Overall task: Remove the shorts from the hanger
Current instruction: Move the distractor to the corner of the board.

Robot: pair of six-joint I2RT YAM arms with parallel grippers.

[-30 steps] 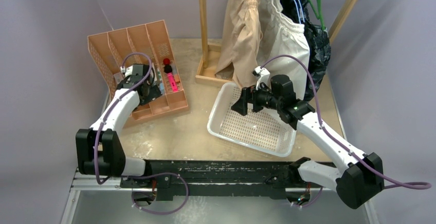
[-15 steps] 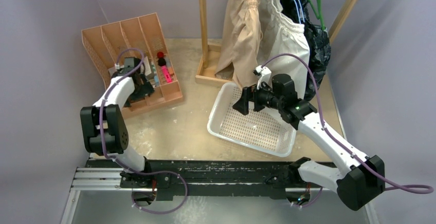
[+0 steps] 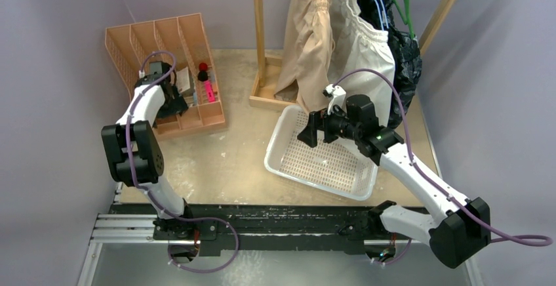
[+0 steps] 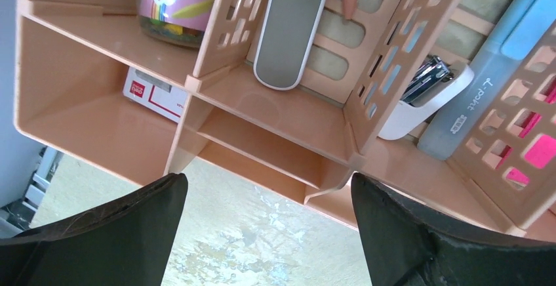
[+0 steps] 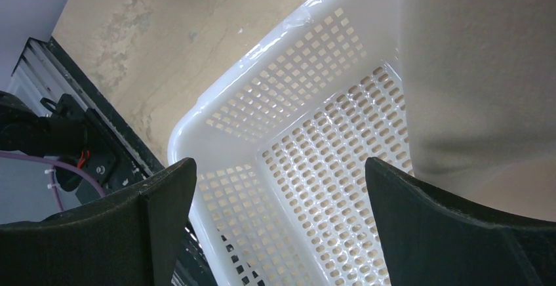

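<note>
Overhead, the tan shorts point(image 3: 307, 43), the white shorts point(image 3: 362, 50) and the dark pairs point(image 3: 405, 56) hang just behind the white basket point(image 3: 278, 156), with a wooden post point(image 3: 259, 30) beside the tan pair. Above the basket's far side the right tool point(image 3: 309, 130) stands spread, gripping nothing. Left of the basket, across bare tabletop point(image 3: 226, 161), the left tool point(image 4: 265, 201) gapes at the peach organizer point(image 3: 141, 37).

Organizer point(image 3: 164, 40) far left, basket point(image 3: 321, 168) centre-right, shorts point(image 3: 357, 53) on rack point(image 3: 259, 30) behind basket

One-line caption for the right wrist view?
Open right gripper above the white perforated basket, pale shorts hanging at the frame's right.
</note>
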